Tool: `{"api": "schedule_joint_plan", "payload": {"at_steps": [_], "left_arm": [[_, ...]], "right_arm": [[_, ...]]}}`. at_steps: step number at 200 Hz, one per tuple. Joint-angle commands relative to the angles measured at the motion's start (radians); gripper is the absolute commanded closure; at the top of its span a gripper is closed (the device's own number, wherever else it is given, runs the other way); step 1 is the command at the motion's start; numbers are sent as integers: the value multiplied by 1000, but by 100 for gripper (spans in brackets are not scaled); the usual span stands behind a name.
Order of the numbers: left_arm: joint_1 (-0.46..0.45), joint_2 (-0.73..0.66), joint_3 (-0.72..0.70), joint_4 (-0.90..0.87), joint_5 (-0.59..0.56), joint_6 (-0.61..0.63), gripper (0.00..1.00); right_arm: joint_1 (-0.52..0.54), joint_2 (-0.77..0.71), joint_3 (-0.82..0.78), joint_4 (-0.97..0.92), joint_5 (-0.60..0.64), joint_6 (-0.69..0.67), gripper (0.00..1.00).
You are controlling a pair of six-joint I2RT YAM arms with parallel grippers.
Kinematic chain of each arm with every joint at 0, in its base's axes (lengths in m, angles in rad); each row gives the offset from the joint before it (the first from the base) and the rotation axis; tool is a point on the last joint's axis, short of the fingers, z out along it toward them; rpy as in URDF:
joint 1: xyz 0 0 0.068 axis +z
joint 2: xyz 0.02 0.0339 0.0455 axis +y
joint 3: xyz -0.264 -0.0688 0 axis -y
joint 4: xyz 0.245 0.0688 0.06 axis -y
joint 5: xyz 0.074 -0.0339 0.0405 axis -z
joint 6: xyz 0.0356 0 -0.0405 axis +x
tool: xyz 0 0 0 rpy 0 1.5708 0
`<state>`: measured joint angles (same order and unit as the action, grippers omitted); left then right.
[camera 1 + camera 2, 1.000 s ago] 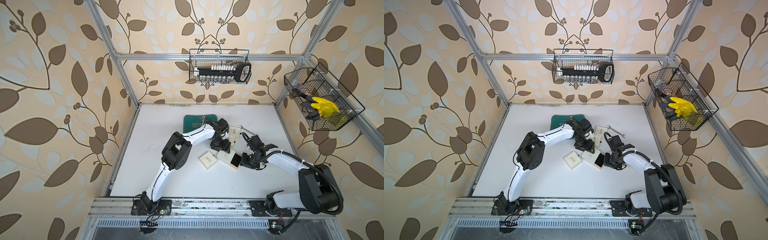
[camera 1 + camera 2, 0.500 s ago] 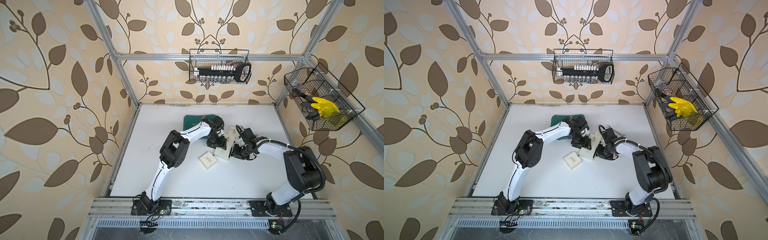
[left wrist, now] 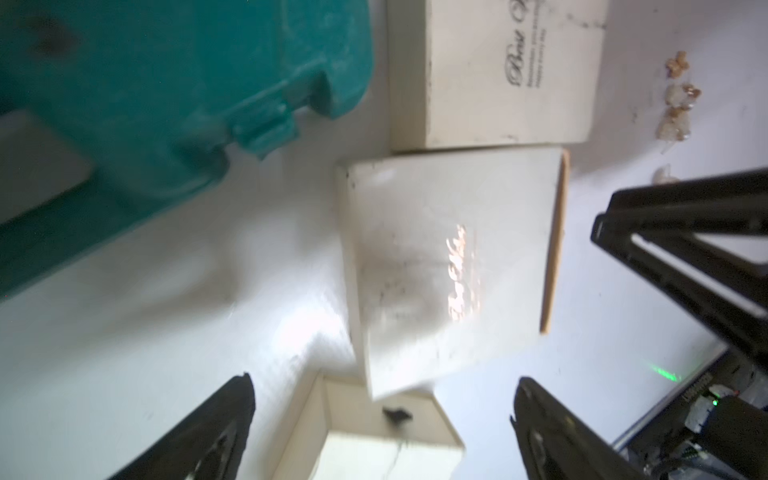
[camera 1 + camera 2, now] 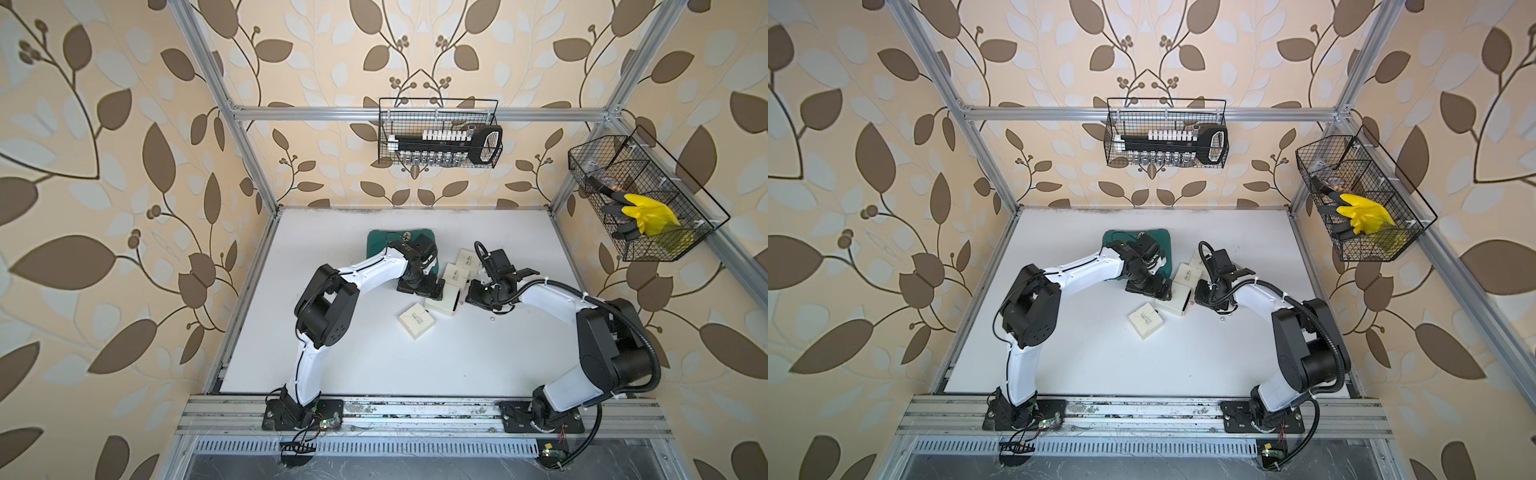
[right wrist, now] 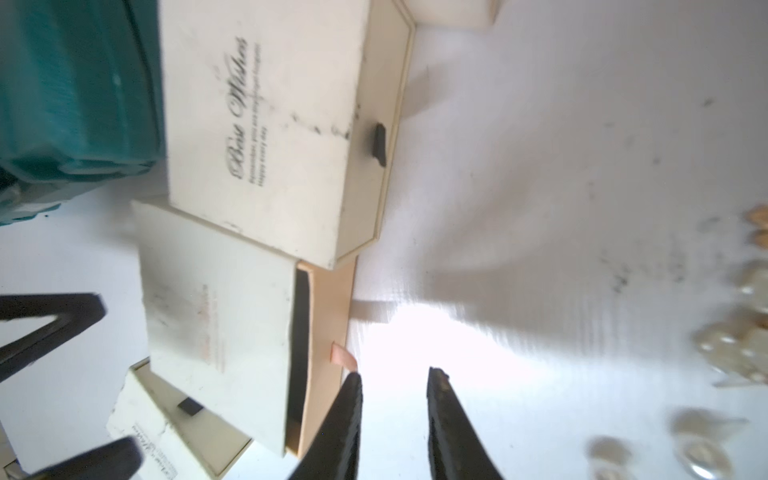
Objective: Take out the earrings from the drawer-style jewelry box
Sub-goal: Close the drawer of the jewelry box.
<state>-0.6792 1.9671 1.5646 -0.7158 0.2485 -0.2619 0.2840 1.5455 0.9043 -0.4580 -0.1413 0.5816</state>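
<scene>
Where the two arms meet, listed: jewelry box (image 5: 216, 316), cream sleeve, peach drawer (image 5: 328, 316) slid partly out.
Left gripper (image 3: 382, 378): jaws spread wide over the sleeve, gripping nothing, probably placed to steady it.
Right gripper (image 5: 394, 372): jaws narrowly apart, empty, beside the drawer's pull tab (image 5: 343, 357).
Earrings (image 5: 731, 345): loose on the table (image 5: 540, 166), outside the drawer; whether any are inside cannot be told.

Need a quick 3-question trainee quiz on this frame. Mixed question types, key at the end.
1. True or false: the left gripper is shut.
2. The earrings lie: A in the teal case; B loose on the table; C in a wire basket.
3. How many cream boxes are on the table?

Key: 1 false, its jaws stand wide apart; 2 B; 3 four.
</scene>
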Motion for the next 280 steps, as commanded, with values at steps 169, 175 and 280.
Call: {"api": "schedule_joint_plan", "payload": {"at_steps": [169, 175, 280], "left_arm": [[44, 221, 149, 158, 295, -96, 5], [44, 219, 144, 169, 308, -103, 5], [94, -135, -81, 153, 88, -65, 1]], "right_arm": [[23, 198, 37, 119, -130, 60, 72], [24, 201, 34, 140, -146, 78, 72], [39, -8, 14, 9, 106, 41, 72]]}}
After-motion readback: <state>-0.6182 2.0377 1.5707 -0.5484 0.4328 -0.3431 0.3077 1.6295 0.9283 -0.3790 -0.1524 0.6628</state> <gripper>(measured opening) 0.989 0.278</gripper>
